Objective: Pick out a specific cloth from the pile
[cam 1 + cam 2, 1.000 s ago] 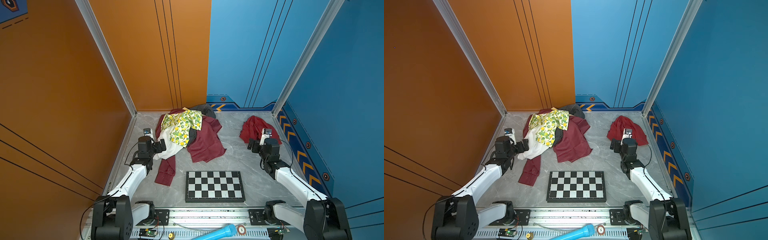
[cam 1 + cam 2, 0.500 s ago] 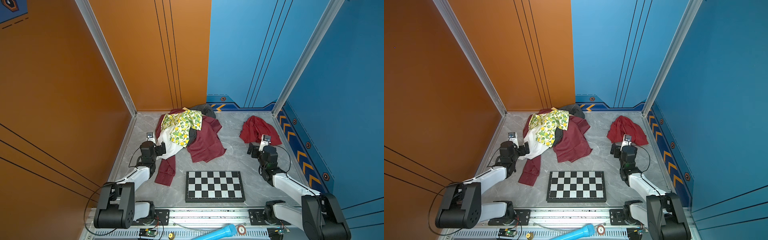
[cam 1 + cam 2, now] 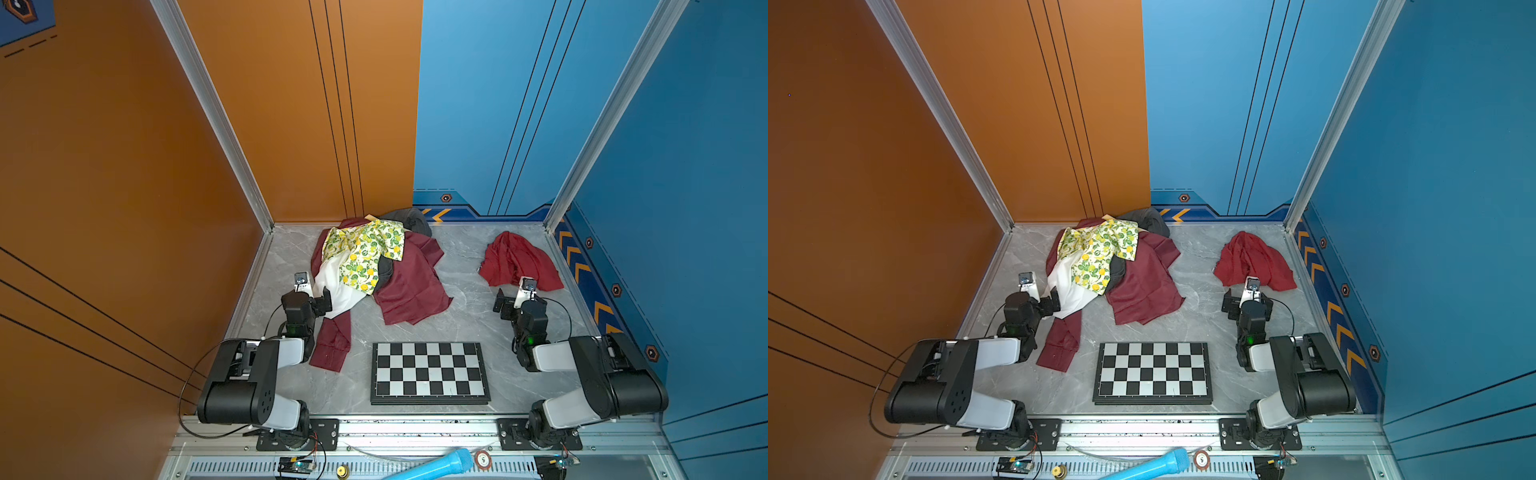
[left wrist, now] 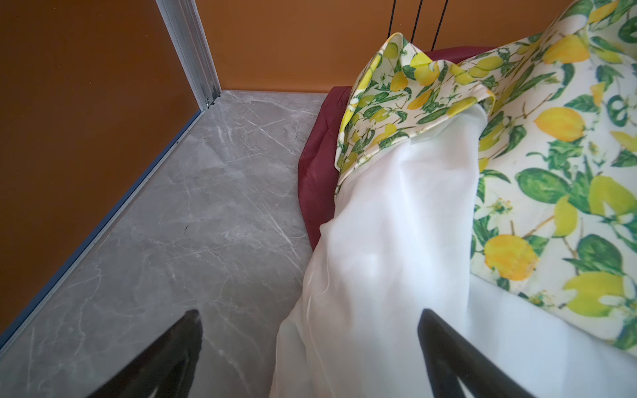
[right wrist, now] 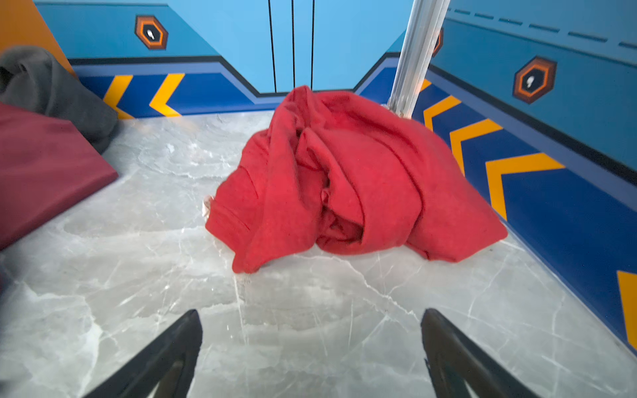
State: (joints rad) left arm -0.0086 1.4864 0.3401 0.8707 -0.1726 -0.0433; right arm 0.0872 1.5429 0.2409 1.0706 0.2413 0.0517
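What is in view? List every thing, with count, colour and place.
cloth: one, bright red, crumpled at the table's far right, apart from the pile
pile: one, far left-centre; maroon shirt, lemon print on top, white fabric, grey garment behind
chessboard: one, black and white, near centre
cylinder: one, light blue, on the front rail
table: one, grey marble
walls: orange left, blue right
left gripper: one, black, open, at the white fabric's edge
right gripper: one, black, open, short of the cloth
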